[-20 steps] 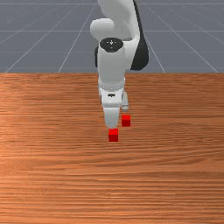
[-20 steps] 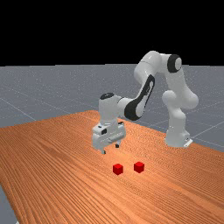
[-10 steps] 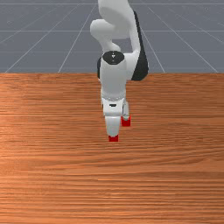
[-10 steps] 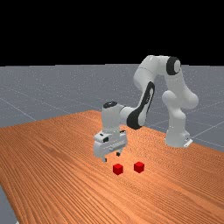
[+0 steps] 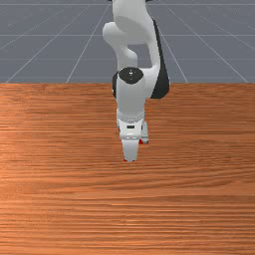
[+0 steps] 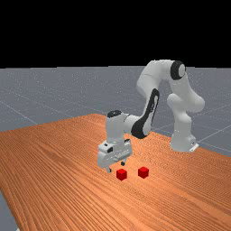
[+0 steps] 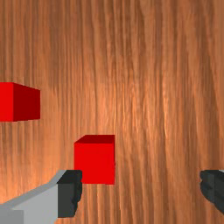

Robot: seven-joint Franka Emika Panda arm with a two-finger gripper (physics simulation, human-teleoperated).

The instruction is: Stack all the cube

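Orange-brown wood (image 6: 54, 180) spread wide and flat. Nearest in the far view, one red cube (image 6: 121, 174) sat on it, with the other cube (image 6: 143, 172) apart at its three o'clock. At the first one's eleven o'clock hung the gripper (image 6: 116, 167), fingers wide apart and gripping nothing. Farther off, at two o'clock, stood the arm's base (image 6: 182, 140), grey floor (image 6: 54, 90) behind.

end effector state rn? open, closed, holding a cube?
End effector: open, fingers well apart, holding nothing.
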